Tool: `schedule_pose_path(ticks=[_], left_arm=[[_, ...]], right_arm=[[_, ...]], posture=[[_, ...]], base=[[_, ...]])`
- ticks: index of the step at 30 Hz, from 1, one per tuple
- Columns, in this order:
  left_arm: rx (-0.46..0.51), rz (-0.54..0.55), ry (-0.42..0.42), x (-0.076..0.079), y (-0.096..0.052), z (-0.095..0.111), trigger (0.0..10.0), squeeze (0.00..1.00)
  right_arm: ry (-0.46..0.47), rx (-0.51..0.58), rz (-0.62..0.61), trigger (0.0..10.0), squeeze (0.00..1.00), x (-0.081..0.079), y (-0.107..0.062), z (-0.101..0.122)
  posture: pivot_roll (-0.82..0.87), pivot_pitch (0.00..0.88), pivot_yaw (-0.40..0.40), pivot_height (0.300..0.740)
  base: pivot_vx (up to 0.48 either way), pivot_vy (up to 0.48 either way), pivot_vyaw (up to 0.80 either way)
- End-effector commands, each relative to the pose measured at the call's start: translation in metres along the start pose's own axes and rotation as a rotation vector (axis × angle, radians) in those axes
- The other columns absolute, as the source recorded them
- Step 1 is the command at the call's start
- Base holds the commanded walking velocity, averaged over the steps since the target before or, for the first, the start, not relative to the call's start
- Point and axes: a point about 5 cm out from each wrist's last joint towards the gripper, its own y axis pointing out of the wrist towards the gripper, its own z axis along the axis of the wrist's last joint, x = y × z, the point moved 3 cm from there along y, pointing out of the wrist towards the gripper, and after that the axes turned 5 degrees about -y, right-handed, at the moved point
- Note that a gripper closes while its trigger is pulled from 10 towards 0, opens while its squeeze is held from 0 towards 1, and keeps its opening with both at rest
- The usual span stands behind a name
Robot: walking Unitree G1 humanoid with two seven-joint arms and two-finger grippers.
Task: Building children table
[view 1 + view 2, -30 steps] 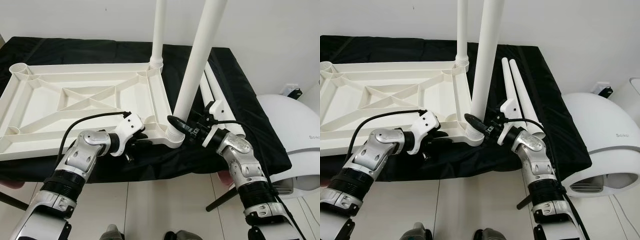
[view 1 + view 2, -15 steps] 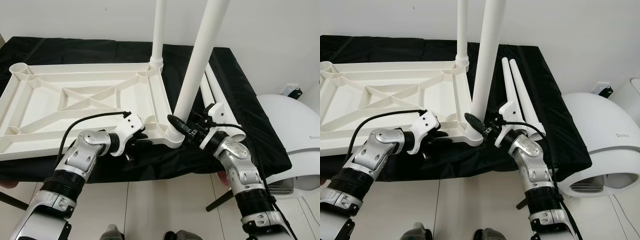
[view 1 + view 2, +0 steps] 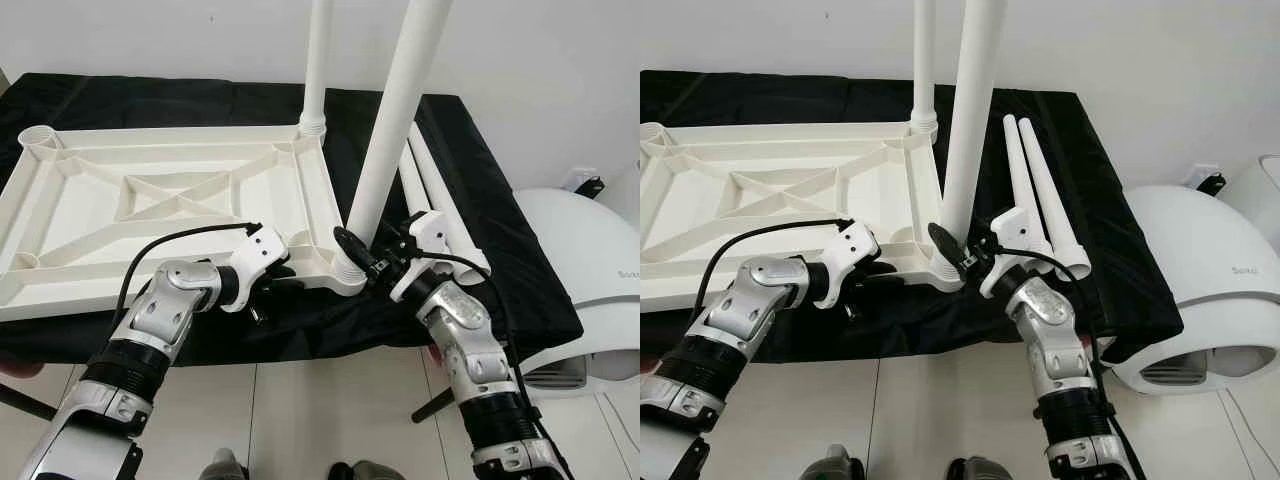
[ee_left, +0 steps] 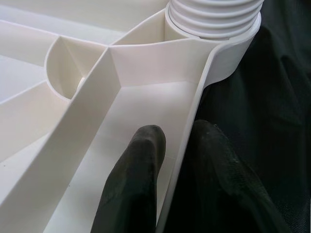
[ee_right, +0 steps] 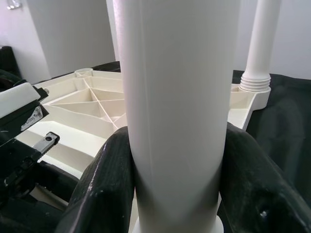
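Note:
A white plastic tabletop lies upside down on a black-covered table, ribs facing up. One white leg stands screwed into its far right corner. A second white leg stands in the near right corner socket, tilted slightly. My right gripper is shut on this leg just above the socket; its fingers clasp both sides of the leg. My left gripper is shut on the tabletop's near rim, one finger inside and one outside.
Two loose white legs lie on the black cloth to the right of the tabletop. A white rounded appliance stands on the floor at the right. The floor below is pale tile.
My right forearm has swung to the left and its wrist has turned about the near leg, with the gripper still on the leg. The left arm has stayed put.

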Motion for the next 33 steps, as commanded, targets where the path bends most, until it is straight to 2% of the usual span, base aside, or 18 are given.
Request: schedule_pose_path(ticks=[1, 16, 23, 33], left_arm=[[0.043, -0.024, 0.034, 0.003, 0.003, 0.014, 10.0, 0.00], [0.042, -0.023, 0.039, 0.001, 0.002, 0.016, 10.0, 0.00], [0.040, -0.021, 0.041, 0.000, 0.001, 0.016, 10.0, 0.00], [0.040, -0.020, 0.043, -0.001, 0.001, 0.017, 10.0, 0.00]], right_arm=[[0.034, -0.048, -0.033, 10.0, 0.00, -0.003, -0.003, -0.012], [0.022, -0.037, -0.183, 10.0, 0.00, -0.004, -0.009, -0.011], [-0.026, -0.037, -0.293, 10.0, 0.00, -0.003, -0.013, -0.009], [-0.021, -0.049, -0.402, 10.0, 0.00, -0.003, -0.017, -0.009]], posture=[[0.02, 0.055, -0.036, 0.740], [0.02, 0.062, -0.029, 0.740], [0.02, 0.065, -0.026, 0.740], [0.02, 0.067, -0.023, 0.740]], base=[[0.000, 0.000, 0.00], [0.000, 0.000, 0.00], [0.000, 0.000, 0.00], [0.000, 0.000, 0.00]])
